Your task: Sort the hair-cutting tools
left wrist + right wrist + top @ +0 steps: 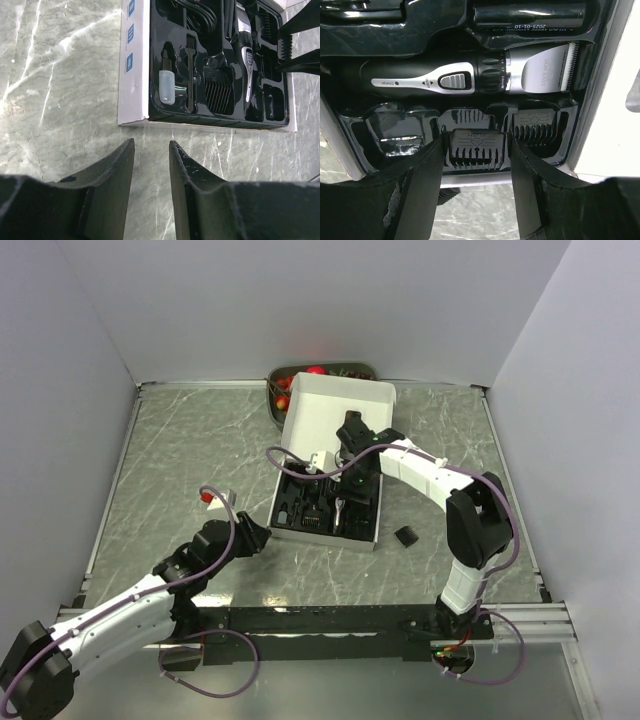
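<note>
A grey marbled desk (180,440) ringed by plain white walls carries a white printed cardboard box (320,410) fitted with a glossy black moulded plastic insert (200,119). A slim black-and-silver hair clipper (445,80) lies in its long pocket in the insert. Just beside it the right claw (476,142) hangs over the row of smaller pockets, its fingers closed against both sides of a chunky black plastic comb guard (476,152). A second black comb guard (540,127) sits in the neighbouring pocket. The left claw (151,147) hovers low over bare desk just in front of the box, its fingers a narrow gap apart with nothing between them. A small black plastic piece (406,536) lies on the desk to the right of the box. A grey tray of colourful fruit (360,367) stands behind the box.
</note>
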`<act>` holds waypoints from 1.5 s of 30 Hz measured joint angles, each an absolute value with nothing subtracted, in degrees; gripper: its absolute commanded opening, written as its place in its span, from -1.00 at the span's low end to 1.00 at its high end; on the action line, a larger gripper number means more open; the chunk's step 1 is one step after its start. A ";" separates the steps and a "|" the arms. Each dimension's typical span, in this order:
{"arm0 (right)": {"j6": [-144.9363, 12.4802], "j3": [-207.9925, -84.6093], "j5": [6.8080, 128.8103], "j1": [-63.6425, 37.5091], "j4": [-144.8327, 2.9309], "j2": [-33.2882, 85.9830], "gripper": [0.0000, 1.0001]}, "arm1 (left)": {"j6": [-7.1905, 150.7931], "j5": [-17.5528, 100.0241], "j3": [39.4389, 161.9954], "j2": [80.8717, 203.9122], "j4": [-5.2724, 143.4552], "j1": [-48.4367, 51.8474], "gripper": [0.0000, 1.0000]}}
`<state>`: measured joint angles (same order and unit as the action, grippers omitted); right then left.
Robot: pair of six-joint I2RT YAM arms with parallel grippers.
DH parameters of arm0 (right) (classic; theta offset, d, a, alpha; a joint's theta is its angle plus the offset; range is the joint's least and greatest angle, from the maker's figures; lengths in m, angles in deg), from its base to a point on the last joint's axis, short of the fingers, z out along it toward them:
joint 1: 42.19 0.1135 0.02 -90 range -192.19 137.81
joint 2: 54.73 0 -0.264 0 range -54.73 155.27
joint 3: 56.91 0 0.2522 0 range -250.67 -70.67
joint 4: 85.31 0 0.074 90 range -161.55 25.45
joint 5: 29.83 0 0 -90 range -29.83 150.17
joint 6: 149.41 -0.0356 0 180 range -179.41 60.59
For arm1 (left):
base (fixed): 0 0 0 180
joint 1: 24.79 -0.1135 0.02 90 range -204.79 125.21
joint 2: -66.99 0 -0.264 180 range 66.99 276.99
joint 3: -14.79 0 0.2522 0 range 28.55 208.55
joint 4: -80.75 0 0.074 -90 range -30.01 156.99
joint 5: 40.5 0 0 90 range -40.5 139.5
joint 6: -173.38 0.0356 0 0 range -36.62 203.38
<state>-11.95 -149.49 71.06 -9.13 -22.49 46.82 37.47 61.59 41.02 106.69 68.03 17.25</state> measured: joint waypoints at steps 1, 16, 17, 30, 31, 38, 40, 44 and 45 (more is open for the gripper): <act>-11.95 -149.49 71.24 -9.13 -22.47 46.82 -0.01 | 37.45 61.66 41.02 106.75 68.03 17.25 -0.21; -11.49 -149.41 72.35 -9.13 -21.22 48.51 0.06 | 37.45 62.45 41.02 106.95 68.03 17.25 -0.21; -11.49 -149.41 72.35 -9.13 -21.07 48.51 0.06 | 37.45 62.43 41.02 106.95 68.03 17.25 -0.20; -11.36 -148.64 72.48 -9.16 -20.70 48.49 0.18 | 37.45 62.45 41.02 106.95 68.03 17.25 -0.20; -11.34 -148.64 72.48 -9.16 -20.70 48.49 0.20 | 37.45 62.45 41.02 106.95 68.03 17.25 -0.20; -11.32 -148.64 72.81 -9.16 -20.65 48.51 0.36 | 37.45 62.45 41.02 106.95 68.03 17.25 -0.20; -11.30 -148.64 73.07 -9.16 -20.50 48.51 0.38 | 37.45 62.45 41.02 106.95 68.03 17.25 -0.19; -11.30 -148.64 73.23 -9.18 -20.39 48.51 0.38 | 37.45 62.47 41.02 106.95 68.03 17.25 -0.18; -11.25 -148.64 73.23 -9.18 -20.32 48.51 0.38 | 37.45 62.47 41.02 106.95 68.03 17.25 -0.18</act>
<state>-11.25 -148.64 73.23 -9.18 -20.32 48.51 37.45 62.47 41.02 106.95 68.03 17.25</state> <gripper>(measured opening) 0.689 0.405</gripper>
